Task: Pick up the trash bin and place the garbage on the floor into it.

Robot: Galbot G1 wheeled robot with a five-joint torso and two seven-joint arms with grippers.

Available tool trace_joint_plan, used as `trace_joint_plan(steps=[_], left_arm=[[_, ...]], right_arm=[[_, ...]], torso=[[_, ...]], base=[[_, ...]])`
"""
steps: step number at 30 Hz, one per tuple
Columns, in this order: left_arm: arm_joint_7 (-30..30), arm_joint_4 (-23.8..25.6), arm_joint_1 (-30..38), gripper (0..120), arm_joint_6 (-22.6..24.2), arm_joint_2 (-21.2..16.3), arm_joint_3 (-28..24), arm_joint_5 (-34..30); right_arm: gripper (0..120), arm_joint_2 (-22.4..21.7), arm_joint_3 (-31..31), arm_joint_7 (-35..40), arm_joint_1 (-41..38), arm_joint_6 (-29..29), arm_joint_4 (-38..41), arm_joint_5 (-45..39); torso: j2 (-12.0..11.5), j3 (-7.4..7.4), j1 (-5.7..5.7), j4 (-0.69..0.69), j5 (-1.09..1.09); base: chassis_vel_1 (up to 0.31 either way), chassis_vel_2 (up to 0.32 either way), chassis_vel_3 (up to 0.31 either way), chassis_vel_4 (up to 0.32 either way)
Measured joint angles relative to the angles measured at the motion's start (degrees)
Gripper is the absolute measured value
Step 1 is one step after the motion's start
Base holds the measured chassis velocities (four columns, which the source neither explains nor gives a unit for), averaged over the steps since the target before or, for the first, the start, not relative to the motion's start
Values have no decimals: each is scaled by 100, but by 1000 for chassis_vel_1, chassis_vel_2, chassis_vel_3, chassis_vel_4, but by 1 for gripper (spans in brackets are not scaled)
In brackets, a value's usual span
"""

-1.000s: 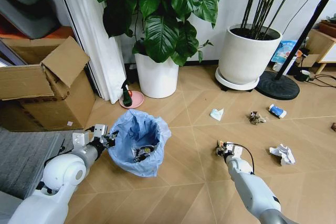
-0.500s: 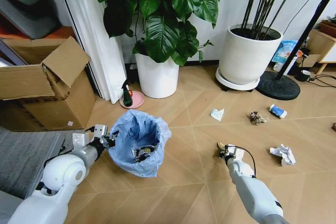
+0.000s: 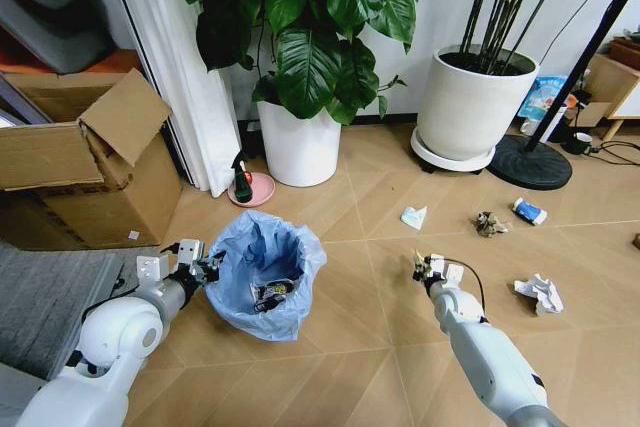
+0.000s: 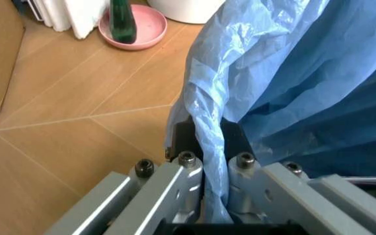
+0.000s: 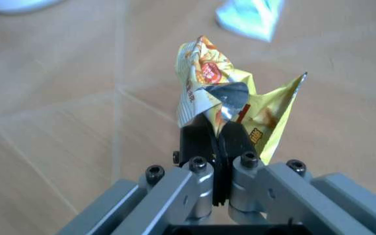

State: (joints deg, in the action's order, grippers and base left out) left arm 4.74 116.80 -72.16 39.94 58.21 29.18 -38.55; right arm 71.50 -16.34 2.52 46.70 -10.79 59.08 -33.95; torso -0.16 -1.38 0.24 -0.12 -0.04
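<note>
While the left gripper (image 3: 208, 268) clamps its jaws on the left rim of the trash bin (image 3: 264, 277), pinching a fold of the light-blue bag liner (image 4: 279, 83) between them, the bin stands on the floor (image 3: 350, 347) in front of the robot, left of centre, with a few pieces of litter lying at its bottom. The right gripper (image 3: 424, 269) is to the right of the bin and well apart from it, its jaws closed on a crumpled yellow wrapper (image 5: 230, 110) that sticks up past the fingertips. More garbage lies scattered on the floor beyond and to the right of that gripper: a pale blue-white packet (image 3: 413, 217), a small brownish crumpled wrapper (image 3: 489, 224), a blue-white can (image 3: 528, 211) on its side, and a white paper wad (image 3: 540, 292). Behind the bin, a green spray bottle (image 3: 240, 179) stands on a pink saucer (image 3: 255, 190) beside a large white plant pot (image 3: 299, 146), and a cardboard box (image 3: 85, 162) stands to the left.
</note>
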Motion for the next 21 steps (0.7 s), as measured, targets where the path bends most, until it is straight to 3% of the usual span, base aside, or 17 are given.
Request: trace_joint_plan(steps=[2, 8, 13, 19, 21], left_arm=[[4, 0, -1, 0, -2, 5, 1, 3], [8, -59, 10, 0, -12, 64, -36, 68], [7, -86, 26, 0, -3, 81, -66, 91], [7, -90, 25, 0, -1, 96, -69, 104], [3, -99, 5, 0, 6, 123, -70, 149]], right_arm=[[0, -48, 70, 8, 29, 8, 156, -29], [0, -564, 881, 151, 305, -89, 2070, -530], [0, -826, 1589, 390, -72, -98, 3175, -882], [0, -829, 1847, 466, -329, -147, 3463, -1036], [0, -759, 2231, 547, -772, -215, 3809, -1324]], torso=[[0, 0, 0, 0, -3], [0, 1, -1, 0, -2], [1, 2, -1, -1, -6], [1, 1, -1, 0, 0], [1, 2, -1, 4, -5]], base=[[0, 0, 0, 0], [0, 0, 0, 0], [0, 0, 0, 0], [0, 0, 0, 0], [0, 0, 0, 0]])
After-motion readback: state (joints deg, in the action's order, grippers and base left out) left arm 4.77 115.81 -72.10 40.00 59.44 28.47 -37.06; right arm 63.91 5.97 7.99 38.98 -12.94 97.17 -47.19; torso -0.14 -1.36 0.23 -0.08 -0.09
